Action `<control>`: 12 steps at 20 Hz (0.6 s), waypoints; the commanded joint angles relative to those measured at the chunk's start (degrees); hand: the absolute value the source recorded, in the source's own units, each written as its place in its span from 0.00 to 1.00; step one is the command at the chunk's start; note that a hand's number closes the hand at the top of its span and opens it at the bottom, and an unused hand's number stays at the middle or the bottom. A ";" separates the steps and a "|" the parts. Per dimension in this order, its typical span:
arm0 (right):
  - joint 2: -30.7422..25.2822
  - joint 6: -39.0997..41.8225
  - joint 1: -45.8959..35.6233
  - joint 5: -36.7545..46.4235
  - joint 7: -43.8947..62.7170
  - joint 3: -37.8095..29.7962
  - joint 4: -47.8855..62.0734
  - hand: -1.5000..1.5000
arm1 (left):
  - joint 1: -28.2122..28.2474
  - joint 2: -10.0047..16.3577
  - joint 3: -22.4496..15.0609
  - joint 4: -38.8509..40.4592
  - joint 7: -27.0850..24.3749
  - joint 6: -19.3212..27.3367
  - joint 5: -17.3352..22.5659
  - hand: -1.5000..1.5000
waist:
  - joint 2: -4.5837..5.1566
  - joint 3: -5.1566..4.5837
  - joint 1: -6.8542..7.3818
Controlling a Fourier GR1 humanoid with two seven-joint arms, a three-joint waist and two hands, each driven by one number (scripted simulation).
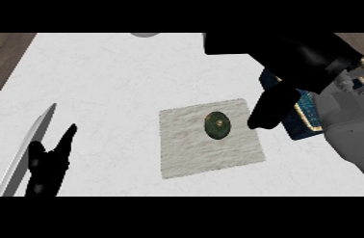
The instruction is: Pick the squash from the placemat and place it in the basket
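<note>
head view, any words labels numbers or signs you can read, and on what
None can be read.
The squash, the placemat and the counter bear no print.
The basket is largely hidden behind the right hand; its pale edge marks are too blurred to read.

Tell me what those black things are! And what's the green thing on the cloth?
The black things are a robot's two hands. The picture is taken from its head, looking down at a white counter. The left hand rests open at the lower left. The right hand hangs open beside a pale placemat. The green thing on it is a squash; nothing holds it. The blue thing partly hidden by the right hand looks like the basket.
</note>
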 commanded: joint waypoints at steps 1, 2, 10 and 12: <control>-3.13 12.08 -3.05 -9.12 7.90 -1.16 -1.25 0.00 | 1.53 -1.13 -1.40 2.30 2.31 -1.55 1.02 0.50 | 0.50 -0.84 -0.01; -4.94 13.91 -2.03 -10.39 8.07 -1.59 -1.69 0.00 | 1.28 -2.28 -2.32 2.33 3.18 -0.09 0.03 0.50 | 0.62 -0.79 -0.24; -8.90 16.82 -1.85 -20.15 13.61 -4.93 -4.80 0.00 | -0.80 -0.24 0.75 4.27 3.19 -3.99 1.24 0.50 | 0.98 -0.76 0.67; -8.83 14.90 1.21 -18.08 11.87 -4.22 -6.34 0.00 | 0.76 -3.10 -1.31 5.39 0.23 -3.16 -0.50 0.50 | 1.10 -0.74 0.81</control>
